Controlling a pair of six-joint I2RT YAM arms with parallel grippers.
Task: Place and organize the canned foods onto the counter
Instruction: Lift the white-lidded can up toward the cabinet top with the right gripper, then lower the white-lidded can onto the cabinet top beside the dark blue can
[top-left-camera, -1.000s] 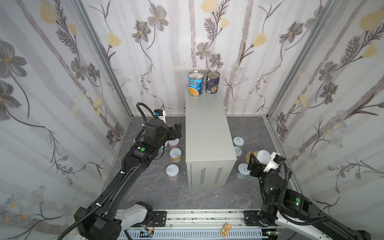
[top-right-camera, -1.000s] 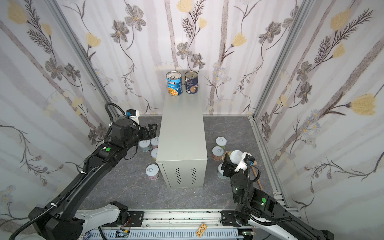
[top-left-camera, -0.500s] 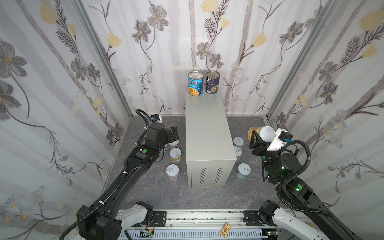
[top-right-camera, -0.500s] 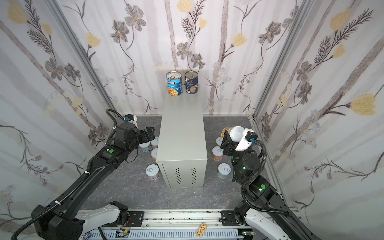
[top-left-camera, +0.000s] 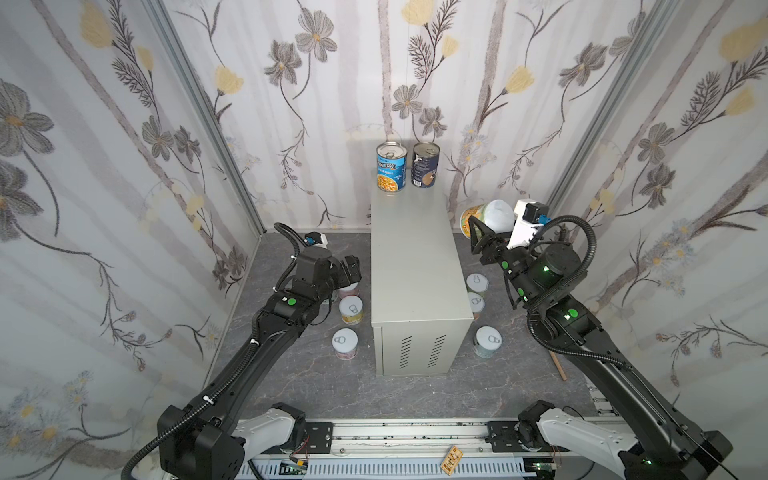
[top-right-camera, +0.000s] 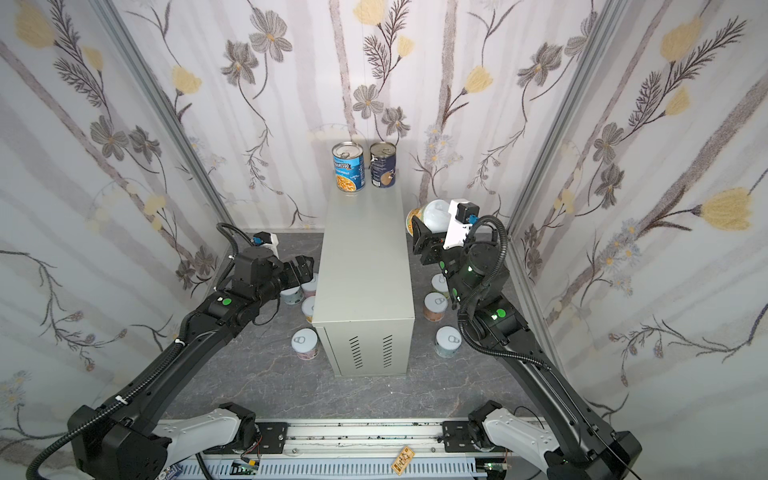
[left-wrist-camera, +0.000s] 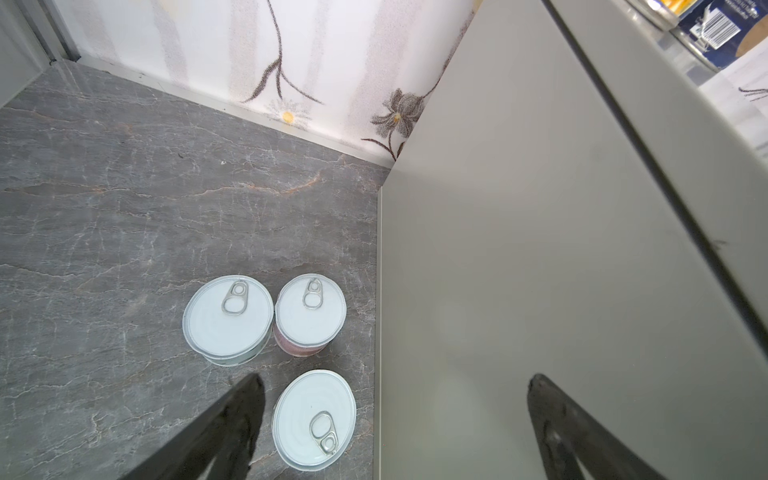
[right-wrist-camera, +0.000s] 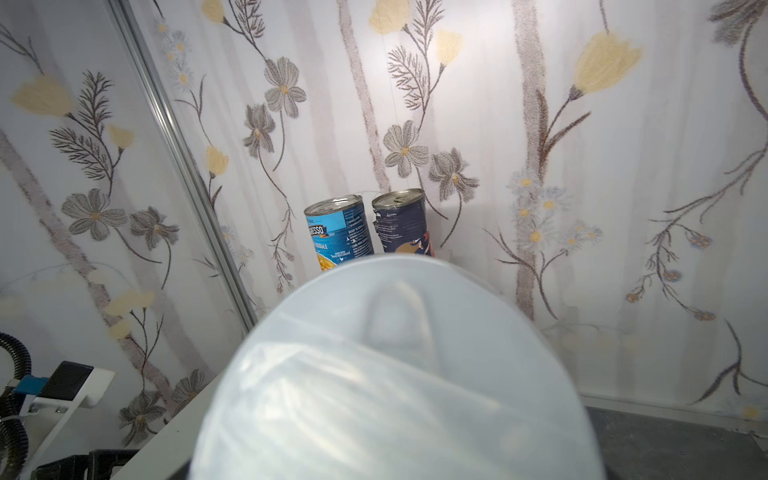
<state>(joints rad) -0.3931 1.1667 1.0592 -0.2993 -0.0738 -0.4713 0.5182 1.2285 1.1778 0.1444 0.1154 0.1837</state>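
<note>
Your right claw (top-left-camera: 483, 233) has risen beside the tabletop (top-left-camera: 411, 257), pinching a white-lidded can (top-left-camera: 496, 216), your left claw (left-wrist-camera: 392, 386) spread above short floor cans (left-wrist-camera: 311, 309).

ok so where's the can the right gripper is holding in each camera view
Top view: held can, in the air right of the cabinet's far half.
Top view: same spot, beside the cabinet.
Left wrist: not in it.
Right wrist: its white lid fills the lower middle.
Shared landmark: the dark blue can on the cabinet.
</note>
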